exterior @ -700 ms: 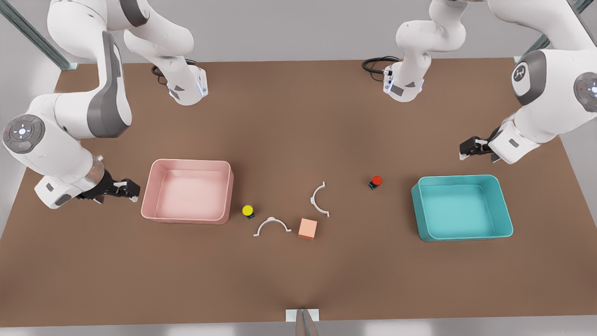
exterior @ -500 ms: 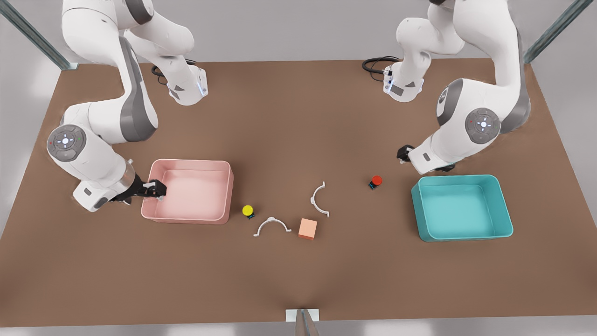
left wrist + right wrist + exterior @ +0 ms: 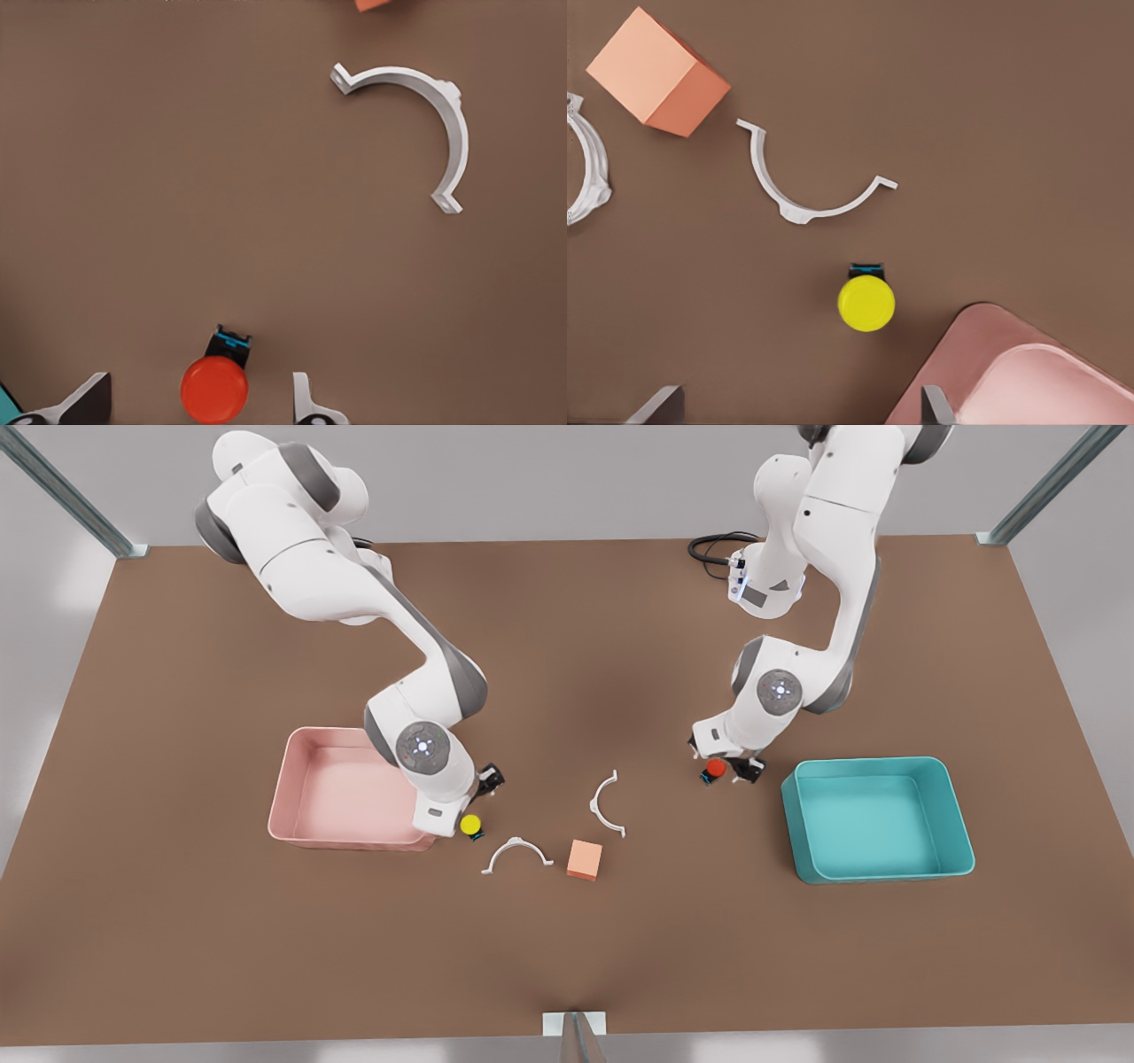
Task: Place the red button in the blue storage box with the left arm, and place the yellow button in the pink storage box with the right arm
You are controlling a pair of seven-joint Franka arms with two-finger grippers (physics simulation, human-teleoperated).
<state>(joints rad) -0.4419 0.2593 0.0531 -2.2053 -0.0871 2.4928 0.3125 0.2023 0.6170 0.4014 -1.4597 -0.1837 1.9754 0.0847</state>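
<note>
On the brown table (image 3: 567, 646), both arms hang above their targets with fingers spread and nothing held. Left gripper (image 3: 199, 403) brackets the red button (image 3: 214, 390), which sits between its 2 fingers and near the blue storage box (image 3: 877, 819). Right gripper (image 3: 802, 407) hovers above the yellow button (image 3: 866, 303), which stands off toward 1 finger, just beside the pink storage box (image 3: 1028, 372) corner. I'd say the right hand should centre over the cap before dropping, so that finger clears the box rim. Both should descend straight and grip the base, not the rounded cap. 2 white clips (image 3: 517, 854) and a peach cube (image 3: 585, 859) lie nearby.
</note>
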